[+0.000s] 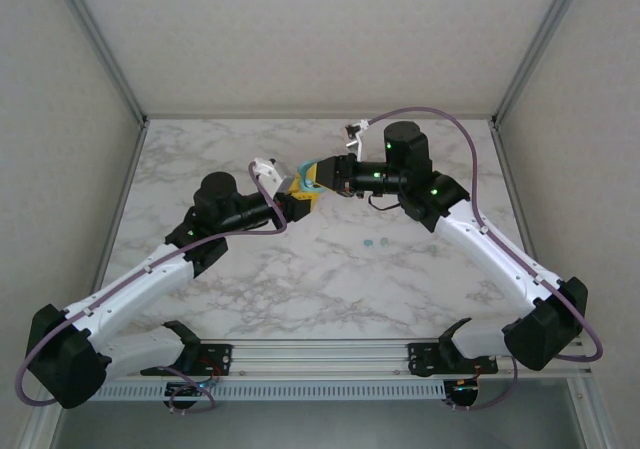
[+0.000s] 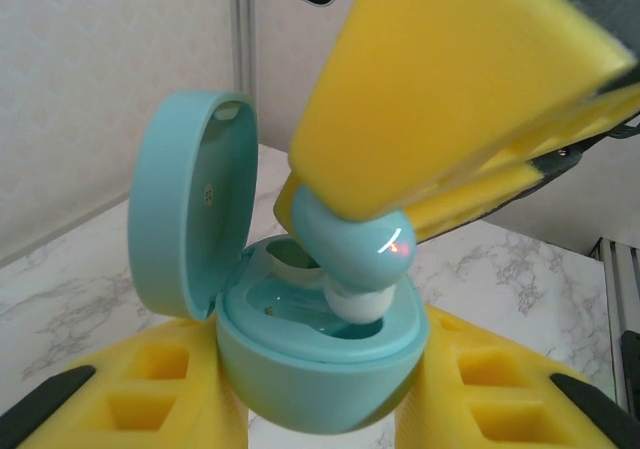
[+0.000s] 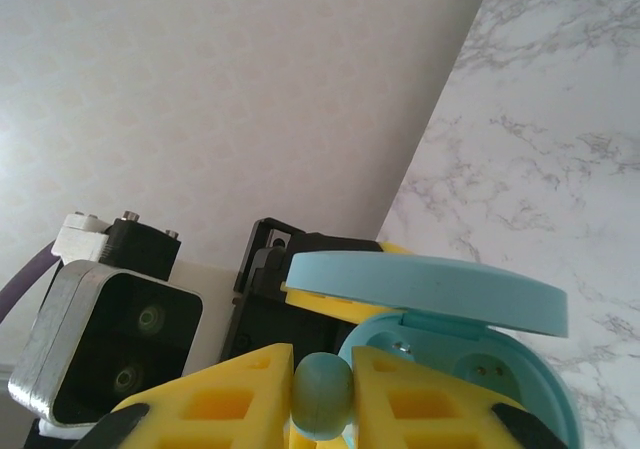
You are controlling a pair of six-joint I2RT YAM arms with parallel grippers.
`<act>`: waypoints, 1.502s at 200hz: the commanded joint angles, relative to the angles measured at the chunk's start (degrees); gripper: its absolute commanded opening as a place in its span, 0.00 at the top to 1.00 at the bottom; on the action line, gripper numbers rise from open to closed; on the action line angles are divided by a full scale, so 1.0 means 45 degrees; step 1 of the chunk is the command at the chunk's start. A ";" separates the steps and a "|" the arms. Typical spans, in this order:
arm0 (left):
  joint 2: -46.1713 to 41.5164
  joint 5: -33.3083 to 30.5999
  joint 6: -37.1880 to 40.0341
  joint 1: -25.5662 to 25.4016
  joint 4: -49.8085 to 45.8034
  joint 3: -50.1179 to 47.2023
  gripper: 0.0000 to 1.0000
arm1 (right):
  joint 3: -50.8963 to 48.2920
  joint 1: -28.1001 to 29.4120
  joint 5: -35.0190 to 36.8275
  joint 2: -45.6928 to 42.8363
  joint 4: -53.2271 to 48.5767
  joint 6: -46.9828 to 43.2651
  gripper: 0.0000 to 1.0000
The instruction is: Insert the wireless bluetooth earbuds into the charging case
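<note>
The right claw [image 3: 322,384] is pinched nearly shut on one earbud [image 2: 345,249], its yellow pads squeezing the teal bud from both sides. In the left wrist view the bud comes down from one o'clock, and its pale tip dips into a well of the charging case [image 2: 320,369]. It looks to me part-way in, not seated, since the claw has not let go.

The left claw [image 2: 320,409] grips the case's lower half between its fingers, closed only as far as the case allows, and holds it up off the marble table [image 1: 300,279]. The lid [image 2: 190,204] stands open at nine o'clock of the base. In the right wrist view a second well [image 3: 485,364] shows bare contacts and looks empty.

From above, two tiny teal specks [image 1: 376,240] lie on the table at about five o'clock of where the claws meet, well apart from them. They are probably more buds, though they are too small to be sure.

So, as I judge it, the case is open and the first bud is going in. Releasing it, fetching any others and closing the lid remain.
</note>
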 commanded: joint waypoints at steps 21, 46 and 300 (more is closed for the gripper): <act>-0.0128 0.0388 -0.0106 0.0037 0.0558 0.0161 0.74 | -0.0017 0.0143 0.0353 0.0113 0.0554 0.0085 0.78; -0.0035 0.0384 -0.0080 0.0030 0.0520 0.0270 0.74 | 0.0004 0.0165 0.0164 0.0117 0.0447 0.0032 0.78; -0.0174 0.0363 -0.0204 0.0034 0.0734 0.0219 0.74 | 0.1254 0.0438 0.1788 0.0160 -0.2382 -0.1182 0.64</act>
